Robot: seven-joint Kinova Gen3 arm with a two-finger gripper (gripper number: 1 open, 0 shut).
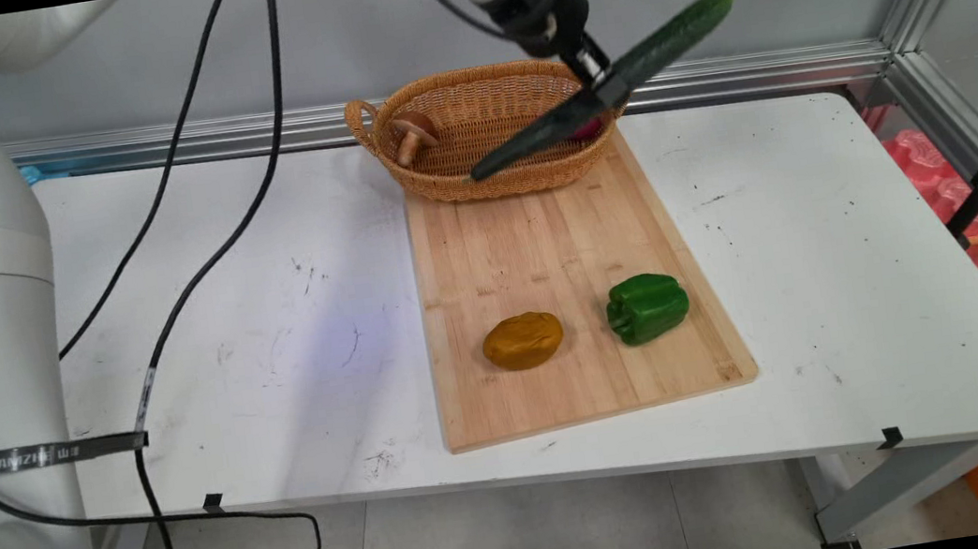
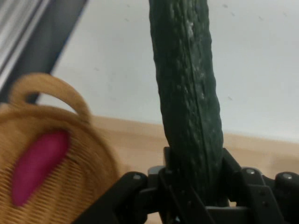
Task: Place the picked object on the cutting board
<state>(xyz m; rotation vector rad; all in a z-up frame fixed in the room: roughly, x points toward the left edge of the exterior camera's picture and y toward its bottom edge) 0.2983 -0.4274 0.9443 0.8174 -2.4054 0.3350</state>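
Dark green and long, the cucumber [image 1: 615, 83] is what we see clamped in the hand [image 1: 601, 88], gripped near its middle and lifted clear of the counter [image 1: 271, 341]. It hangs tilted, its lower end pointing down-left over the basket [image 1: 479, 129] and its upper end rising to the right against the wall. In the hand view the cucumber [image 2: 189, 102] runs up from between the two fingers [image 2: 175, 193], which press against its sides.

The wicker basket stands at the far end of the board [image 1: 562, 293], with a handle at its left end. Inside it we see a brown mushroom [image 1: 412, 133] leaning at the left, and a magenta thing [image 1: 588, 129] mostly hidden behind the cucumber; the hand view shows that magenta thing [image 2: 39, 165] lying on the basket's floor, though we cannot tell what it is.

On the near part of the board lie a yellow-brown potato [image 1: 523, 341] and, just to its right, a green pepper [image 1: 646, 308], the two close but apart. Black cables [image 1: 194, 257] hang across the counter's left side.
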